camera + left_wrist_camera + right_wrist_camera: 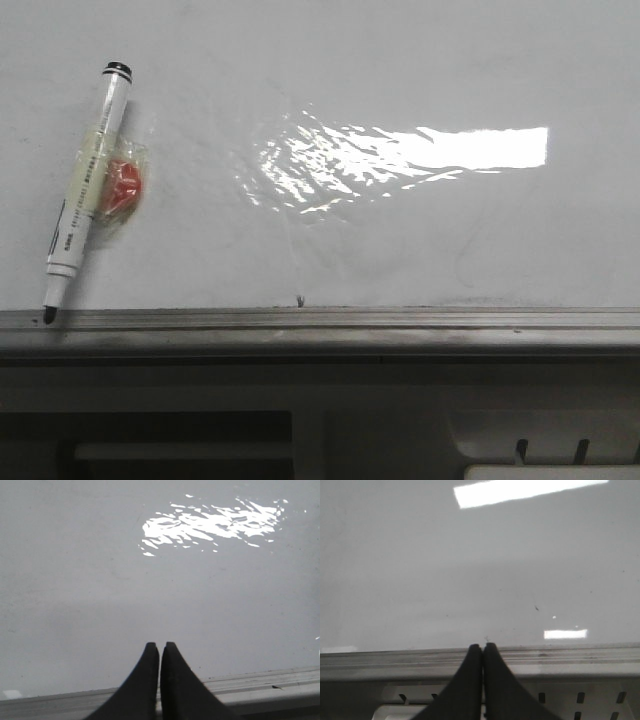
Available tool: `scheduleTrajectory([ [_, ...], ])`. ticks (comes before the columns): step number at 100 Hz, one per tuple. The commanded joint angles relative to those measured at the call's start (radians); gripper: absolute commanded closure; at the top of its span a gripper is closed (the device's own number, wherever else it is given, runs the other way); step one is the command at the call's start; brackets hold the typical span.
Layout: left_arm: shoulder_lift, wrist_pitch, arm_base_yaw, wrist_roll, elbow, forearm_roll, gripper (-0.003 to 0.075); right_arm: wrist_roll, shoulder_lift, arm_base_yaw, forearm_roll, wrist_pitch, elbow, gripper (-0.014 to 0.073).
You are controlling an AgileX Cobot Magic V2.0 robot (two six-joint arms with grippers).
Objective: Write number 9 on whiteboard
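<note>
The whiteboard (330, 70) fills most of the front view, glossy and white, with a bright glare patch (420, 150) toward 1 o'clock from the centre and faint smudges around it. No drawn 9 shows on the board in any view. A marker (85, 190) lies on the board at about 9 o'clock in the front view, tilted, its black end cap pointing toward 12 o'clock and its uncapped tip toward 6 o'clock, touching the grey metal ledge (400, 325) that runs along the board's near edge. A strip of clear tape wraps the marker's barrel, and a small red object (125, 185) sits against the barrel under that tape. A small dark speck (299, 298) sits on the board just above the ledge, near the middle. Below the ledge a grey panel with slots (550, 450) shows at 5 o'clock. In the left wrist view the left tool (160, 647) is clenched on nothing, its dark fingers (145, 680) pressed together over the board just beyond the ledge. In the right wrist view the right tool (482, 647) is likewise clenched and empty, its tips over the ledge.
</note>
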Motion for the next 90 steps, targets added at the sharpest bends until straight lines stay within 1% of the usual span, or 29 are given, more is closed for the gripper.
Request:
scheduleTrajectory([
  [1,-0.028,-0.103,0.004,-0.01,0.041,0.025,0.074,-0.001,-0.013,-0.003,-0.02,-0.025,0.026,0.0664],
  [7,-0.028,-0.117,0.004,-0.01,0.041,0.075,0.074,-0.001,-0.013,-0.003,-0.02,-0.025,0.026,0.0664],
  [24,-0.028,-0.201,0.004,-0.01,0.041,0.071,0.0741,-0.001,-0.013,-0.003,-0.02,-0.053,0.026,0.0664],
  [35,-0.028,-0.233,0.004,-0.01,0.041,0.071,0.074,-0.001,-0.013,-0.003,-0.015,-0.108,0.026,0.0664],
  [48,-0.028,-0.266,0.004,-0.01,0.041,0.071,0.074,-0.001,-0.013,-0.003,-0.018,-0.119,0.026,0.0664],
  [64,-0.028,-0.32,0.004,-0.01,0.041,0.071,0.074,-0.001,-0.013,-0.003,-0.02,-0.21,0.026,0.0664],
  [71,-0.028,-0.339,0.004,-0.01,0.041,0.045,0.0741,-0.001,-0.013,-0.003,-0.02,-0.261,0.026,0.0664],
  [90,-0.028,-0.339,0.004,-0.01,0.04,-0.055,0.0741,-0.001,-0.013,-0.003,-0.02,-0.375,0.026,0.0664],
])
